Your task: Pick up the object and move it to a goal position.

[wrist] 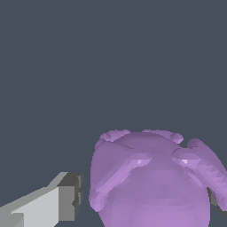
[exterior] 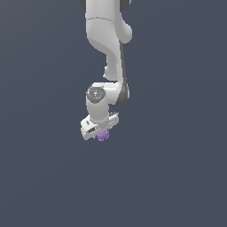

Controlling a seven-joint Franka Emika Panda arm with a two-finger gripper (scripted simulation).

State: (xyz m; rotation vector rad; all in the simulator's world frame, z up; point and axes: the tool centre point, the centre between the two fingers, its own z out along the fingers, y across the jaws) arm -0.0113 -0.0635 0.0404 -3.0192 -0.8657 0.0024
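The object (wrist: 150, 181) is a light-purple knobbly lump that fills the lower part of the wrist view. It sits between the fingers of my white gripper (wrist: 146, 201). One grey-tipped finger (wrist: 66, 201) stands just beside it with a thin gap showing. The other finger (wrist: 216, 200) is almost fully hidden behind a purple bump. In the exterior view the object (exterior: 103, 136) peeks out directly under the tilted gripper (exterior: 101, 131), at the middle of the picture. The jaws are spread wider than the lump.
Only a plain dark blue-grey ground shows around the gripper in both views. The white arm (exterior: 108, 40) comes down from the top middle of the exterior view.
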